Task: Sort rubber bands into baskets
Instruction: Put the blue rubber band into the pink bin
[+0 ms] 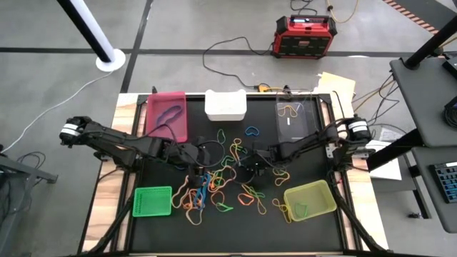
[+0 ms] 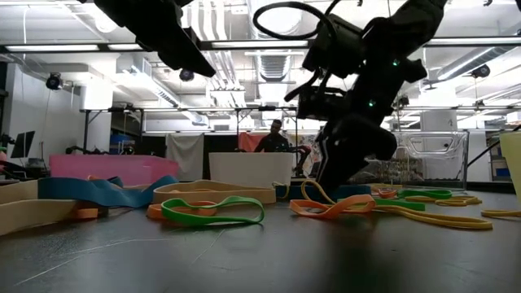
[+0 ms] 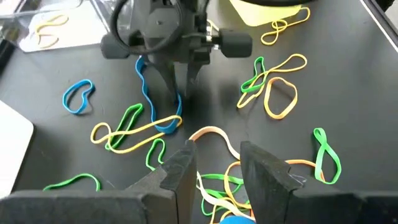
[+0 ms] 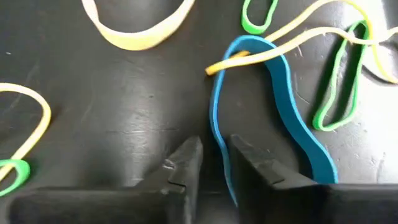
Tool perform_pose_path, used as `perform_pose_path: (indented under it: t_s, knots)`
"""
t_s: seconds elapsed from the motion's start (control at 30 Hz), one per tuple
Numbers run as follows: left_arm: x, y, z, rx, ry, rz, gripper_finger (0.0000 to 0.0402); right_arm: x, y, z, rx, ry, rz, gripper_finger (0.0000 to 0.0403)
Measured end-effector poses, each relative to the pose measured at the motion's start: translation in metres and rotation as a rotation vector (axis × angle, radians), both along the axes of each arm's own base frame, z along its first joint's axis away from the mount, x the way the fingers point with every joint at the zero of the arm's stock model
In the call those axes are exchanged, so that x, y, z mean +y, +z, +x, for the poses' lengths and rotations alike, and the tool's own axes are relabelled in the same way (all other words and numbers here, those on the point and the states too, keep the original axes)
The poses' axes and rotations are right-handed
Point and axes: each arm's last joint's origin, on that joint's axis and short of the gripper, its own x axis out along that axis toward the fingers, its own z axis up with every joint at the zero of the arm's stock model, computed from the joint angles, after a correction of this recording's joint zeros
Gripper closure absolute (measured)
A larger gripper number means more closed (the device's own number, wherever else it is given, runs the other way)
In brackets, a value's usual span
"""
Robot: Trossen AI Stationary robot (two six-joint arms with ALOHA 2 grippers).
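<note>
So the right gripper (image 4: 214, 165) is down on the black table mat (image 1: 314, 228) right in the middle of the pile, fingers nearly together with one side of a blue rubber band (image 4: 283, 93) running between the tips. Looks like a pinch on that edge, with the rest of the loop lying flat on the mat and a yellow band (image 4: 273, 53) crossing over its far end. From the left wrist view you can see the same thing from the other side, the blue band trailing down from the right arm's fingers. The left gripper (image 3: 214, 168) sits just beside the pile, pointing at the right one, jaws partly spread with nothing between them, only loose orange and green bands under it. The remaining rubber bands (image 1: 221, 182) are scattered all over the centre of the mat. Baskets are around the edges: magenta-pink basket (image 1: 168, 114) with a dark band in it, white basket (image 1: 226, 105), clear basket (image 1: 294, 118) holding a single yellow band, bright green basket (image 1: 153, 201) and yellow-green basket (image 1: 310, 200) with a green one inside.
</note>
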Motion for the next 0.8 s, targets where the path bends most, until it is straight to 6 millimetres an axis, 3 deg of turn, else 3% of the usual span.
perform_pose_path:
  t_s: [0.07,0.17,0.53,0.8]
  knots:
    - [0.000,0.000,0.000,-0.007,-0.007,0.007,0.0294,0.000,0.000,0.000,0.001,0.006,-0.003,0.0376]
    - [0.000,0.001,0.001,-0.019,-0.015,0.015,0.0294,0.000,0.004,-0.001,-0.004,0.020,-0.019,0.0390]
    - [0.000,0.011,0.001,-0.087,-0.059,0.065,0.0294,0.000,0.072,-0.027,-0.114,-0.060,-0.083,0.0394]
    - [0.003,0.015,0.005,-0.150,-0.077,0.105,0.0294,0.005,0.091,-0.044,-0.039,-0.112,0.036,0.0394]
